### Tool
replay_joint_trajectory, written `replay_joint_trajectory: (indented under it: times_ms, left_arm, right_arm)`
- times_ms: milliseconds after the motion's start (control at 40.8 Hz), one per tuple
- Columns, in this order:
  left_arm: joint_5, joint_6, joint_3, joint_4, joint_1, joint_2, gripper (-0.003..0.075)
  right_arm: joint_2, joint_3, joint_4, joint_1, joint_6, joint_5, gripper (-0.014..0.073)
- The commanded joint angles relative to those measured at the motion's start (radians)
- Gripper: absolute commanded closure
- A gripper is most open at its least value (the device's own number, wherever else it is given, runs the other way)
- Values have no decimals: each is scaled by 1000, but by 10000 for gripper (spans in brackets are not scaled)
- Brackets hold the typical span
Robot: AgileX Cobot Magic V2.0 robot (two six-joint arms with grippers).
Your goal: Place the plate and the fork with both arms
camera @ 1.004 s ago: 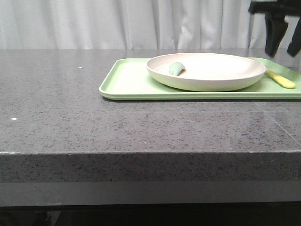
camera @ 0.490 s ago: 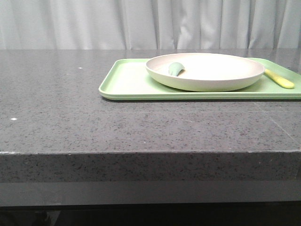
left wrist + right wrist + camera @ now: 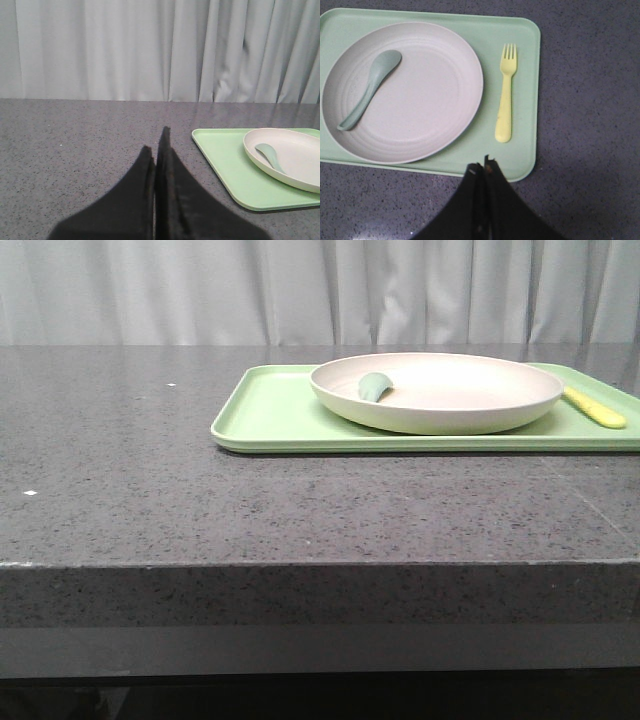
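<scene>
Plate [image 3: 407, 92] and fork [image 3: 505, 93] rest on the green tray [image 3: 522, 35]; both grippers [image 3: 156, 150] [image 3: 484, 167] closed, empty.

From my forward camera I see the grey stone table [image 3: 200, 500] with the light green tray [image 3: 270, 415] sitting toward two o'clock. The plate [image 3: 440, 405] rests on the tray, and a grey-green spoon [image 3: 374, 386] lies inside it at its nine o'clock side. The fork [image 3: 594, 408] lies on the tray at the plate's three o'clock, just beside its rim.
</scene>
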State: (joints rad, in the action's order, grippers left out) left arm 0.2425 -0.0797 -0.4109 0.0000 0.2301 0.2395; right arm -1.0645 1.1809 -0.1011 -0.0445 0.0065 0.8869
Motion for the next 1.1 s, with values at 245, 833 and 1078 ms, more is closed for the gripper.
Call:
replay_joint_trajectory:
  times_ms: [245, 833, 1078]
  left_arm:
    - [-86, -5, -26, 0, -3, 10, 738]
    - [-86, -5, -26, 0, -3, 10, 738]
    - [-86, -5, -26, 0, -3, 10, 738]
  right_arm:
    - [502, -567, 19, 1, -27, -487, 713]
    - [901, -838, 24, 1, -27, -692, 713]
    - [901, -838, 24, 1, -27, -692, 713]
